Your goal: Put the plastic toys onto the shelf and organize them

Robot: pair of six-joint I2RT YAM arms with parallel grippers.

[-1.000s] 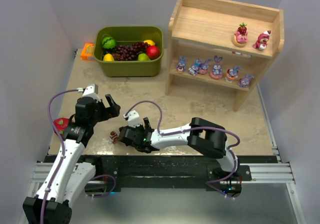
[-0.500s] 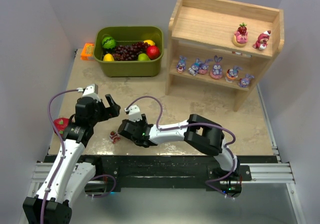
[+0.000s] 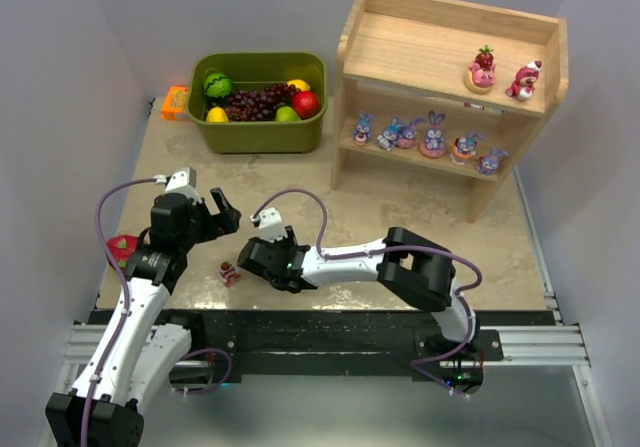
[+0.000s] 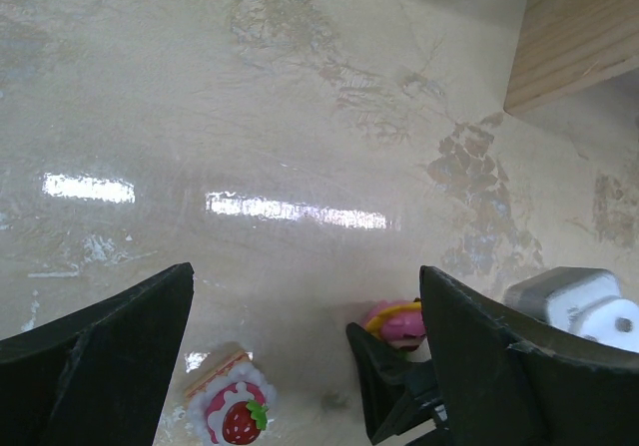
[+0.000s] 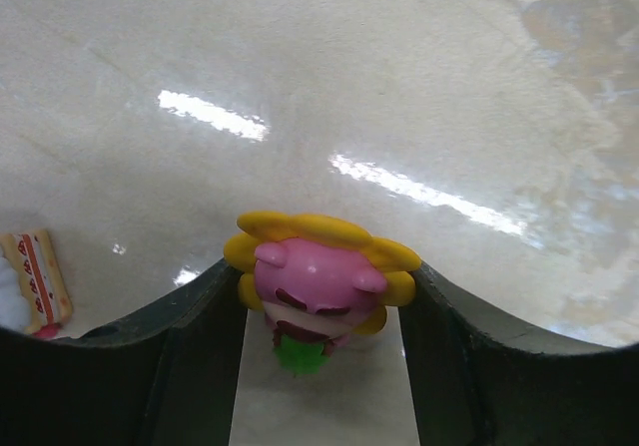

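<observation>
A pink bear toy with yellow flower petals (image 5: 319,276) stands on the table between my right gripper's (image 5: 319,278) fingers. Both fingers press against its petals. In the left wrist view the same bear (image 4: 399,324) shows beside a right finger. The top view has my right gripper (image 3: 243,263) low at the table's near left, covering the bear. A strawberry cake toy (image 3: 229,273) lies just beside it, free. My left gripper (image 3: 222,212) hovers open above them, holding nothing. The wooden shelf (image 3: 400,52) carries two pink bears (image 3: 483,69) on top and several blue bunnies (image 3: 432,135) below.
An olive-green bin (image 3: 258,135) of fake fruit stands at the far left, with a small orange item (image 3: 175,102) beside it. A pink-red fruit (image 3: 122,247) lies at the table's left edge, by my left arm. The shelf's side board (image 4: 579,27) shows far right.
My right gripper's jaws have come together onto the flower bear, and that arm has edged slightly toward the table's far edge. My left arm and the strawberry cake toy have stayed put.
</observation>
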